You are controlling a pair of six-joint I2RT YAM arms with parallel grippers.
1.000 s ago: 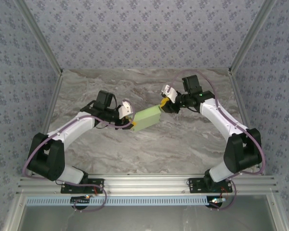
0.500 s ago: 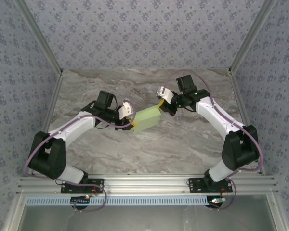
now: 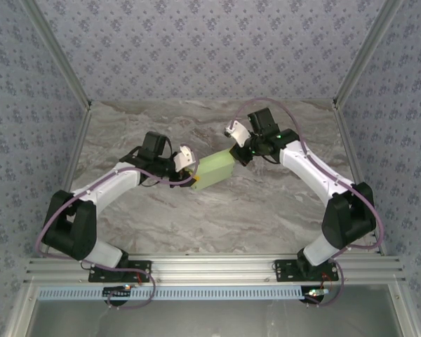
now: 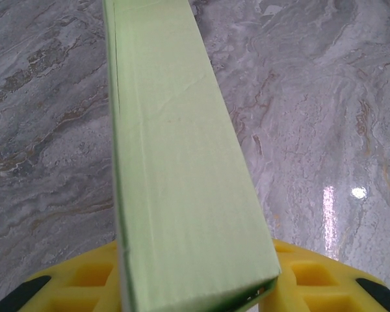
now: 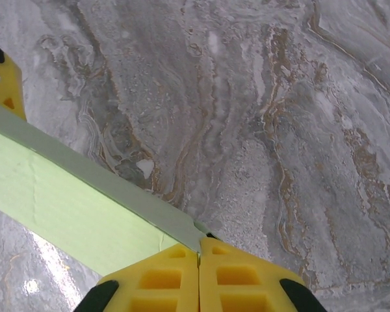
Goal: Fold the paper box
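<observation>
Here's the paper box (image 4: 175,162), a long pale green block running from the bottom middle up and away to the top edge, leaning a touch left. Its broad top face shows a faint diagonal crease, and a thin dark seam runs along the left edge near the far end. The left gripper (image 4: 195,296) has the near end clamped, with yellow fingers (image 4: 312,286) pressed against either side. Below lies the grey marble table (image 4: 312,117), veined in brown, with a bright spot of glare (image 4: 358,192) off to the right.
</observation>
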